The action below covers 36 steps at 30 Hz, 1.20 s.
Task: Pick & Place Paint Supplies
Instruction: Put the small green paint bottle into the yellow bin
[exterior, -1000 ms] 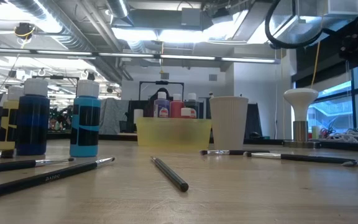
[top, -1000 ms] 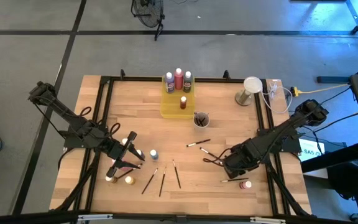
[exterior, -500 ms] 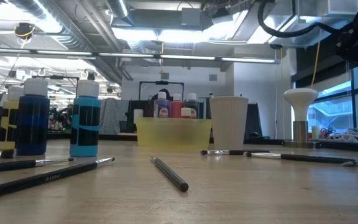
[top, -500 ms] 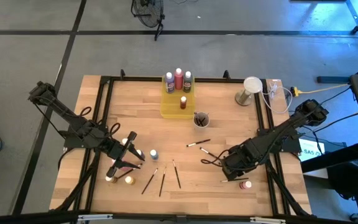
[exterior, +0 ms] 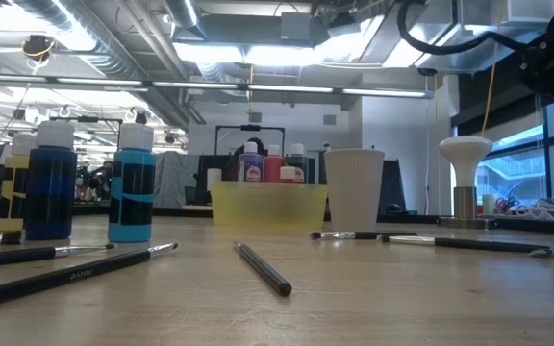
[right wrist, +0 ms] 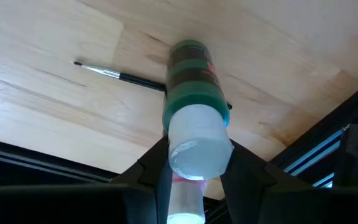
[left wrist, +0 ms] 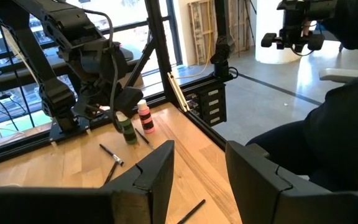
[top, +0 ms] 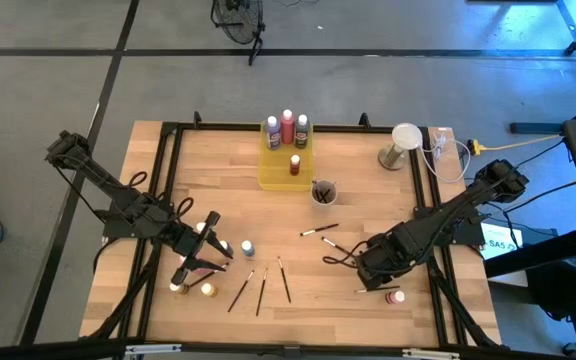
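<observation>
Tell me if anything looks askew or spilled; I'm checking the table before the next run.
No spill shows. Loose brushes lie scattered at odd angles across the table, not in the cup. The right pincer grips a green bottle by its cap end; the left pincer stands open and empty near the front-left bottles.

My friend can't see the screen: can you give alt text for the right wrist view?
The right tool grips a green paint bottle with a white cap between its two dark fingers, above a wooden table. A thin brush lies on the wood behind the bottle.
</observation>
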Available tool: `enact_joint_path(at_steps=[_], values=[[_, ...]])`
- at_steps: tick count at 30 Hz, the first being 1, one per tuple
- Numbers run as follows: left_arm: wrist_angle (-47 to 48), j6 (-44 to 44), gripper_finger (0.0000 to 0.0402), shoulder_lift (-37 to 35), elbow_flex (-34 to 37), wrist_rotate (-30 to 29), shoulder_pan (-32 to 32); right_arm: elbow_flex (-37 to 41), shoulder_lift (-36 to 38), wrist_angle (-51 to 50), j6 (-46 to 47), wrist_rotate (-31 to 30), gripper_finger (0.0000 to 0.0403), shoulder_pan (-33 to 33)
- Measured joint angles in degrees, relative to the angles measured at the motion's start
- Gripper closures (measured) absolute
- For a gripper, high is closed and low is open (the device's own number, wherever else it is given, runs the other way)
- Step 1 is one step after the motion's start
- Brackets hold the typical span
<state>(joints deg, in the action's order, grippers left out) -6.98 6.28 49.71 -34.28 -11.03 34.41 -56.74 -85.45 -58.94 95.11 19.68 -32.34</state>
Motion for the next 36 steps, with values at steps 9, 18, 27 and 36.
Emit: enact_joint_path(at_steps=[9,18,27,36], values=[[-0.02,-0.02,0.0261,0.0,0.0,-0.02,0.0,-4.0,0.04,-0.76,-1.52,-0.11,0.0291,0.0],[-0.02,-0.93,0.0261,0.0,0.0,-0.02,0.0,-11.48,0.04,-2.11,-6.52,-4.75,0.0291,1.47],[0.59,-6.06,0.0261,0.76,0.0,-0.25,-0.01,-20.02,0.07,-2.5,-24.07,-12.51,0.0291,8.59],[-4.81,-7.74,0.0261,6.98,0.04,-2.94,0.01,-29.02,-0.35,-2.25,-45.15,-18.8,0.0291,22.0]])
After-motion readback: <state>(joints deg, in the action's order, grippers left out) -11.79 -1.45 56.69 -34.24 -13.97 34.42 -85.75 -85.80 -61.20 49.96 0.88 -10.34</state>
